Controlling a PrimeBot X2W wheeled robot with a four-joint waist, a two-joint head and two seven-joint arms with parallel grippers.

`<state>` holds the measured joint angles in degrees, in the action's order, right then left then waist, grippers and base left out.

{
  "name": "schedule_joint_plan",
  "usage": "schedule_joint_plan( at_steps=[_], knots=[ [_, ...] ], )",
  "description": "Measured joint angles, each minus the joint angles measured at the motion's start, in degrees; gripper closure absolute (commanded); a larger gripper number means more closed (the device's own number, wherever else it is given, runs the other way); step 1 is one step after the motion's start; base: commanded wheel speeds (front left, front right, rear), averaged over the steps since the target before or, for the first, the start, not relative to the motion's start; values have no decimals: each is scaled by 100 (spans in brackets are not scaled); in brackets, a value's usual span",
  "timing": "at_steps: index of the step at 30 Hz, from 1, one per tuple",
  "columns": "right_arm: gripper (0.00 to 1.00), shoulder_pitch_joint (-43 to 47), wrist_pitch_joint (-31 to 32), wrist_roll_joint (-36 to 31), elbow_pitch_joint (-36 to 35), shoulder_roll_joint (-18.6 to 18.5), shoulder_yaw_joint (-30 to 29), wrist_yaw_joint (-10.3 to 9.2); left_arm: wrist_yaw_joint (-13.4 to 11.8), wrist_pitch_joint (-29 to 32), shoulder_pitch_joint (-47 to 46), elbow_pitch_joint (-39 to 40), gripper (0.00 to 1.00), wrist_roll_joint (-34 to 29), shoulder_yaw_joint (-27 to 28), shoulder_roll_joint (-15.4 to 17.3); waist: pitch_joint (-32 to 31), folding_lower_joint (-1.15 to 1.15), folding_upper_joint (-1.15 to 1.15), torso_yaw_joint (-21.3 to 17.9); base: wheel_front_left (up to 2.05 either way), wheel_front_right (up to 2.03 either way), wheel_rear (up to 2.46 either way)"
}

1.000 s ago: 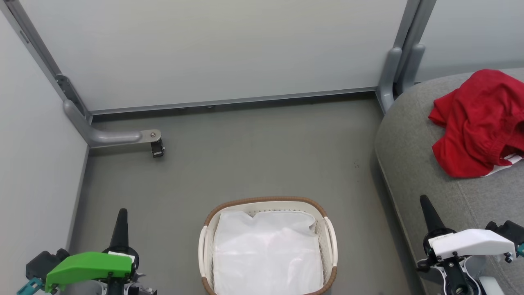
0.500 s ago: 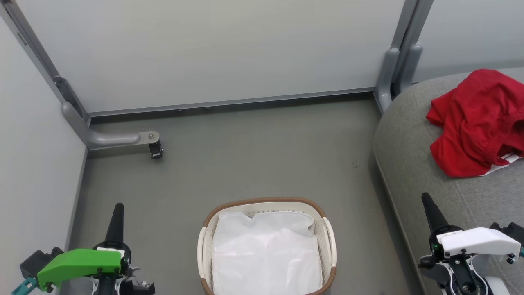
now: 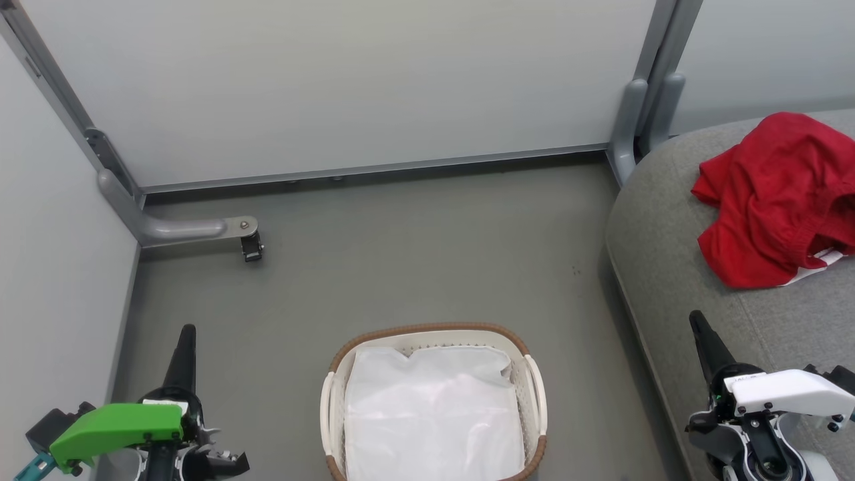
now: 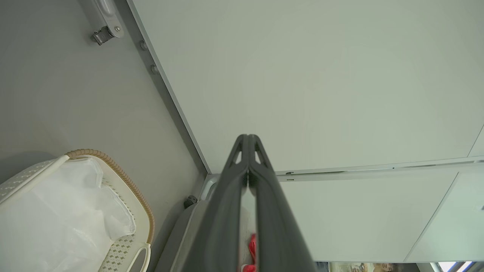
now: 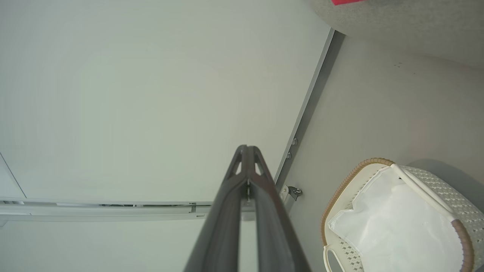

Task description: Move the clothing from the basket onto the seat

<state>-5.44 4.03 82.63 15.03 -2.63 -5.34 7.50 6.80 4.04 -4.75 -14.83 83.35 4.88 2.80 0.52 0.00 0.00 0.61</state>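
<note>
The red clothing lies crumpled on the grey seat at the right, a bit of white trim showing at its lower edge. The white basket with a brown woven rim stands on the floor at bottom centre, holding just its white cloth liner. My left gripper is at the lower left, shut and holding nothing. My right gripper is at the lower right over the seat's edge, shut and holding nothing. The basket and a sliver of the red clothing show in the left wrist view. In the right wrist view the basket lies at the lower right.
Pale partition panels wall off the back and left. A grey metal foot with a caster juts over the floor at the left. Another grey post stands beside the seat. Grey floor spreads beyond the basket.
The head camera has shifted slightly, so the scene slid a little left. Both grippers sit a bit higher in the picture and stay shut. The clothing and basket have not moved.
</note>
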Motion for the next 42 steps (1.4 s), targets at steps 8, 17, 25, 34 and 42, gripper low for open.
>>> schedule_joint_plan(
  at_steps=[8, 17, 25, 34, 42],
  knots=[
    [100, -21, 85, 326, -33, -2, -41, 0, 20, 90, -41, 21, 100, 303, 57, 0, -11, 0, 0, -20, 0, 0, 0],
    [100, -43, 178, 680, -68, -4, -87, -1, 33, 190, -67, 49, 100, 634, 112, 0, -24, 0, 0, -43, 0, 0, 0],
    [100, -53, 252, 967, -92, -7, -116, -1, 53, 252, -119, 73, 100, 891, 169, 0, -34, 0, 0, -61, 0, 0, 0],
    [100, -54, 252, 967, -93, -7, -120, -1, 58, 252, -120, 77, 100, 891, 171, 0, -34, 0, 0, -61, 0, 0, 0],
    [100, -55, 252, 967, -94, -7, -120, -1, 58, 253, -120, 79, 100, 891, 172, 0, -34, 0, 0, -61, 0, 0, 0]
  ],
)
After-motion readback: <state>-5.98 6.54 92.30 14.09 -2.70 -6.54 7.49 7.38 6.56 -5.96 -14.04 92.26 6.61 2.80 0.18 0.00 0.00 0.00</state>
